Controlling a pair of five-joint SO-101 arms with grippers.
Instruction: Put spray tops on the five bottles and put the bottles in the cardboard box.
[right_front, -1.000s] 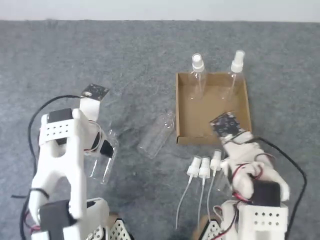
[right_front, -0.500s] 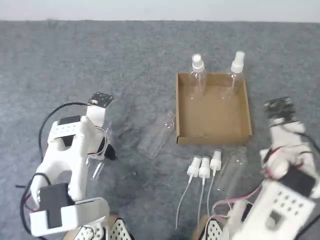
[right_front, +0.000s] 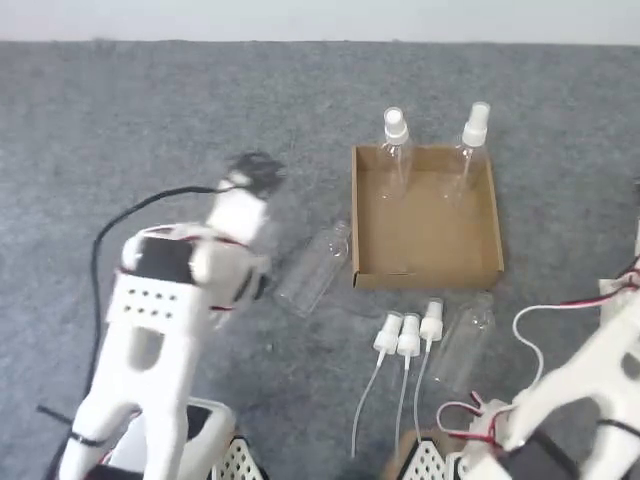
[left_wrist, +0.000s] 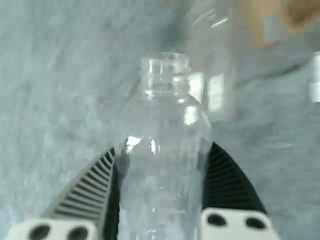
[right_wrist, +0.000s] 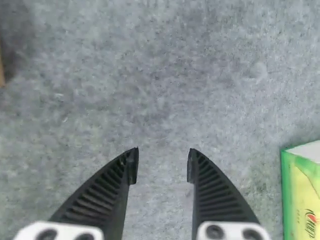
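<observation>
The bench (right_front: 140, 130) was covered in grey carpet-type fabric, fwiw. A shallow cardboard box (right_front: 425, 235) was set flat on it, over to the right. A clear capless bottle (right_front: 315, 268) was laid on its side just left of the box's near corner. Three spray tops (right_front: 409, 334) were lined up side by side in front of the box, tubes trailing toward the near edge. A second bottle (right_front: 462, 342) was laid just right of them. A green pack (right_wrist: 301, 192) was also sat on the fabric.
</observation>
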